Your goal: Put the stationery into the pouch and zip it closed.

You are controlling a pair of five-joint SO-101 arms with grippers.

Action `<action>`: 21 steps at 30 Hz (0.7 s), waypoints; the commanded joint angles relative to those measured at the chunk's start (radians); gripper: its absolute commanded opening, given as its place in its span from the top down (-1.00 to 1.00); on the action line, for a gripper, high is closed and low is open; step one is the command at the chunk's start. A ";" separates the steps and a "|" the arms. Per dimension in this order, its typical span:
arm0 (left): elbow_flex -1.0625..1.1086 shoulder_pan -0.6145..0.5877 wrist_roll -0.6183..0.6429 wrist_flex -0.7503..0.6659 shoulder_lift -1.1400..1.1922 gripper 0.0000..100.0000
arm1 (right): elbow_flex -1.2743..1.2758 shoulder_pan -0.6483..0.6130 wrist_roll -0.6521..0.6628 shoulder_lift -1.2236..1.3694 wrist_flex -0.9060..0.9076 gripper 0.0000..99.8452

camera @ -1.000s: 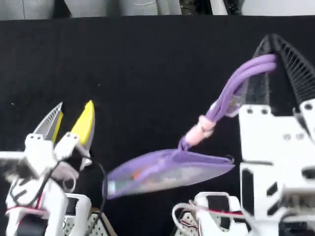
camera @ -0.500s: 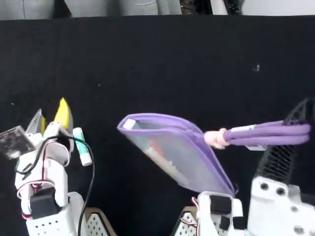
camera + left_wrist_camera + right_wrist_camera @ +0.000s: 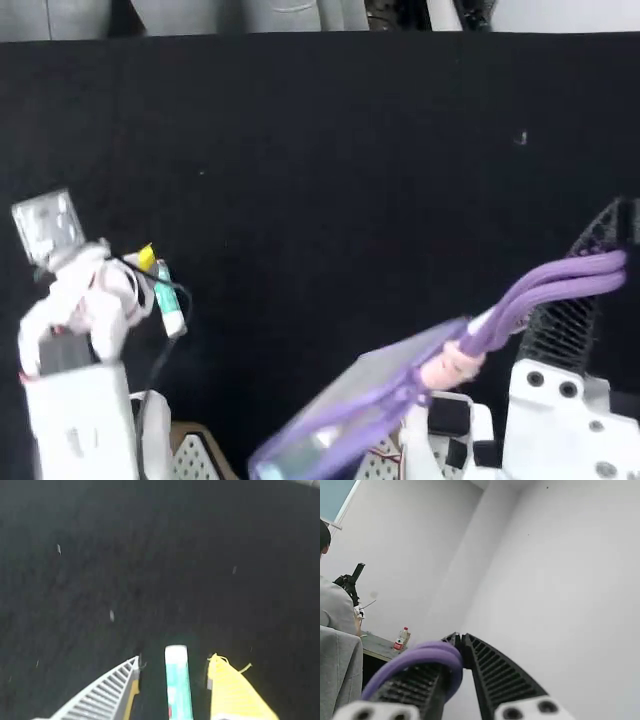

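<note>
- High view: at the right edge, the right gripper has its fingers pinching the purple strap. The pouch hangs tilted at lower centre.
- Left wrist view: the left gripper has its fingers spread, with the teal stick between them on the counter.
- Right wrist view: fingers clamp the strap loop.

The black table is offering wide passing room across the upper and middle part of the high view. At the lower centre the purple pouch is hanging tilted, and its strap is rising to the right gripper, blocking the lower right corner. At the lower left, the left gripper is standing spread around a teal stick. Between these 2 obstacles a dark lane is lying free.
</note>
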 commanded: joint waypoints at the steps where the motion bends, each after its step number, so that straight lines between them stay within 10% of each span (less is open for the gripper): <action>1: -0.309 0.002 -0.005 0.086 0.459 0.54 | -0.012 0.012 0.005 0.058 -0.006 0.98; 8: -0.458 0.045 -0.012 0.089 0.858 0.54 | -0.015 0.012 0.002 0.185 -0.044 0.98; 21: -0.338 0.145 -0.005 -0.124 0.885 0.54 | -0.025 0.012 0.008 0.206 -0.041 0.98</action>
